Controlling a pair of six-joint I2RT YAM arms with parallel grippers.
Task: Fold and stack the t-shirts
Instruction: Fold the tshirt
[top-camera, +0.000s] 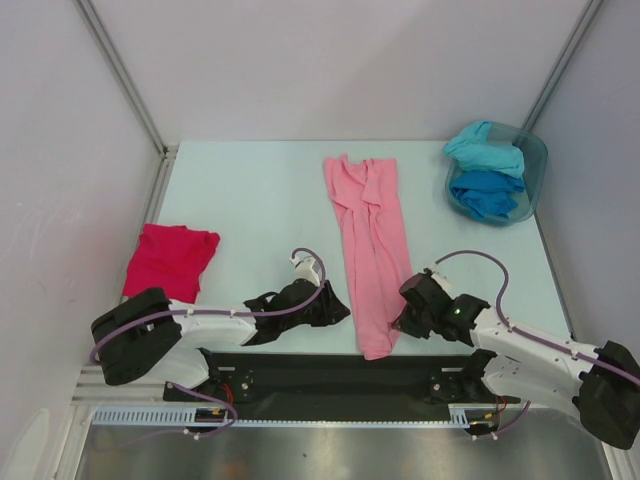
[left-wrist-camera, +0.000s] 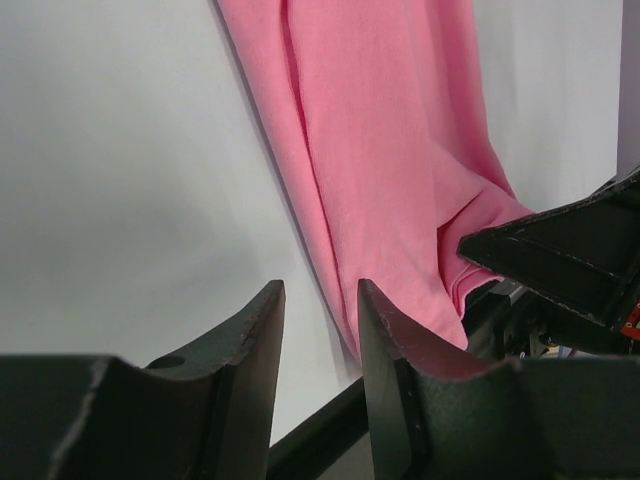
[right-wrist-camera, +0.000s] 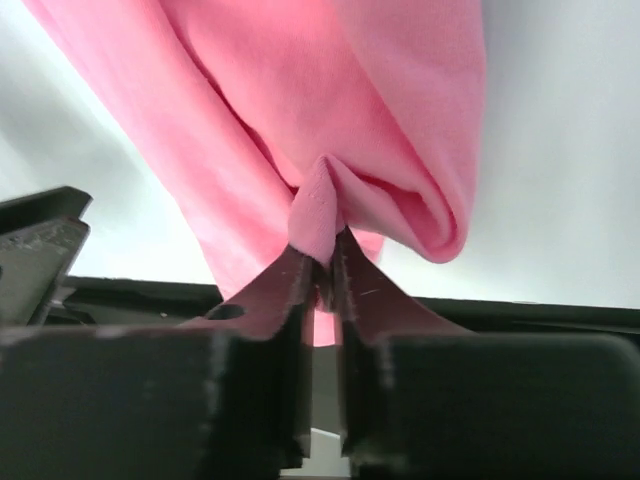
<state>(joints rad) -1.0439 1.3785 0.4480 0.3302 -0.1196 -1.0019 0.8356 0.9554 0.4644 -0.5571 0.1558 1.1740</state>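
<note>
tbh the right claw (right-wrist-camera: 328, 245) only pinches a tiny pucker at the pink shirt's (top-camera: 372, 240) 6 o'clock hem, left claw (left-wrist-camera: 320, 292) spread and empty, so it could slip out.

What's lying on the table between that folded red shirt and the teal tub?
The long pink t-shirt, with bare table either side of it; the top view shows this.

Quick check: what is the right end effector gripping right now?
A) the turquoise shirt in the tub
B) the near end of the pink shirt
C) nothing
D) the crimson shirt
B: in the right wrist view, the right end effector is closed on a pinched fold of the pink t-shirt.
</note>
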